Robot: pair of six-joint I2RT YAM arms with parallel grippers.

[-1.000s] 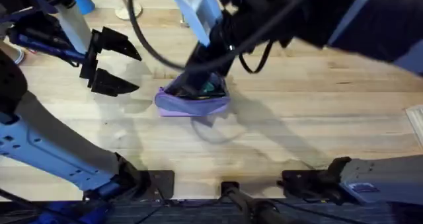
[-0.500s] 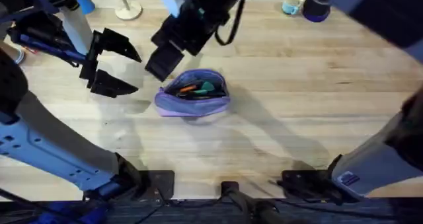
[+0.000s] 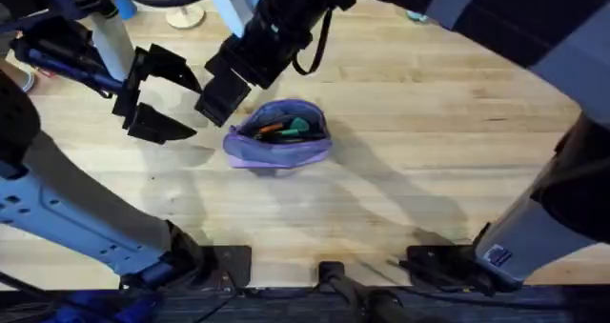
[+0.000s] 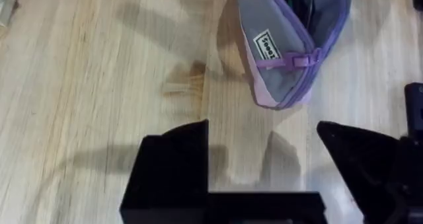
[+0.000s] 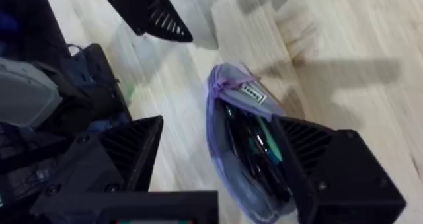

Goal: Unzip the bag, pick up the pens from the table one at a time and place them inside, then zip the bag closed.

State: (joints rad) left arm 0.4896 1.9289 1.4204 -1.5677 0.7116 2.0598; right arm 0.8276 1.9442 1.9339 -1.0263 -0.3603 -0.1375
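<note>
right hand (image 3: pixel 217 102) over bag (image 3: pixel 277 135) left end, right side unobstructed

Far across, a round cream-coloured disc base (image 3: pixel 185 18) with a thin upright stem, beside a light-blue cylindrical object (image 3: pixel 121 1).

You are looking down on a large, pale butcher-block wooden tabletop (image 3: pixel 429 151) made of long planks whose grain runs side to side; the light falls from above and throws soft grey shadows across the boards; a darker, brownish smudge in the wood (image 4: pixel 186 80) shows in your left wrist view; at the far edge you can see a small round cream-coloured base with a thin upright stem (image 3: pixel 185 17); along the near edge runs a dark strip with black mounting brackets (image 3: pixel 329 271) and cables.
</note>
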